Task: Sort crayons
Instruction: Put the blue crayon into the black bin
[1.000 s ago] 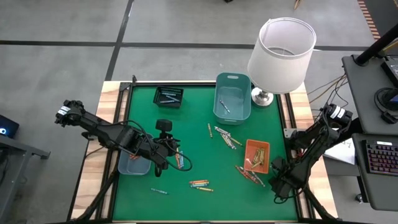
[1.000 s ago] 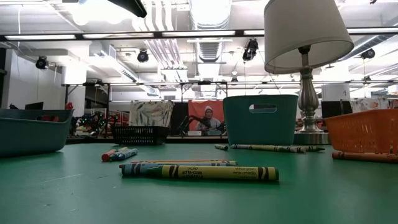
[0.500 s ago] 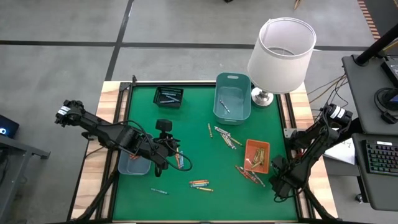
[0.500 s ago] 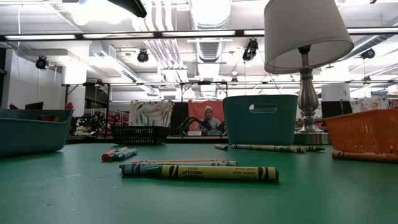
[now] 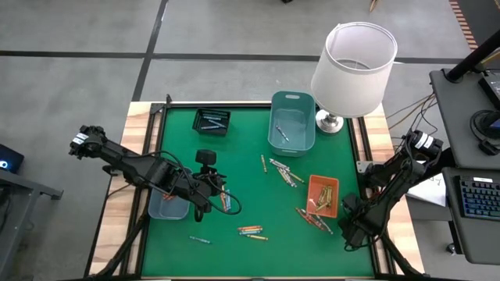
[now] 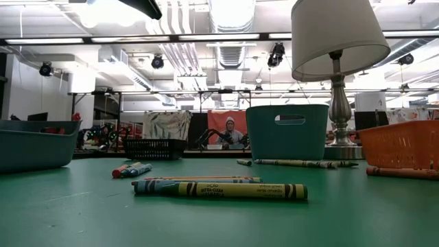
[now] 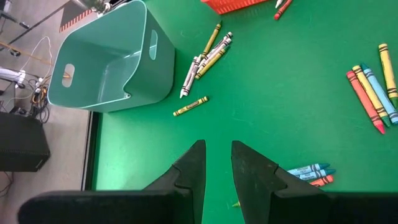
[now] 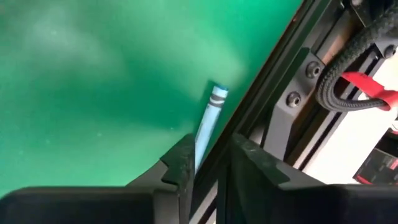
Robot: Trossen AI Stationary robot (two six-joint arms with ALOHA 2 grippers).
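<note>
My right gripper (image 8: 208, 165) is sitting low at the mat's (image 5: 234, 156) near right corner, hard against the frame rail (image 8: 292, 74). A blue crayon (image 8: 208, 121) is lying between my fingers, which are standing a crack apart. I can't tell whether the pads are touching it. Judgement: I'm wanting to squeeze squarely on the paper wrap and lift straight up, since dragging it sideways risks jamming it on the rail. The orange tray (image 5: 323, 195) is just beyond, with crayons in and beside it. My left gripper (image 7: 216, 163) is hovering mid-mat, narrowly parted and empty, beside the blue tray (image 5: 168, 206). Loose crayons (image 5: 251, 230) are lying nearby. Farther off are the teal bin (image 5: 292, 122) and black tray (image 5: 212, 122).
</note>
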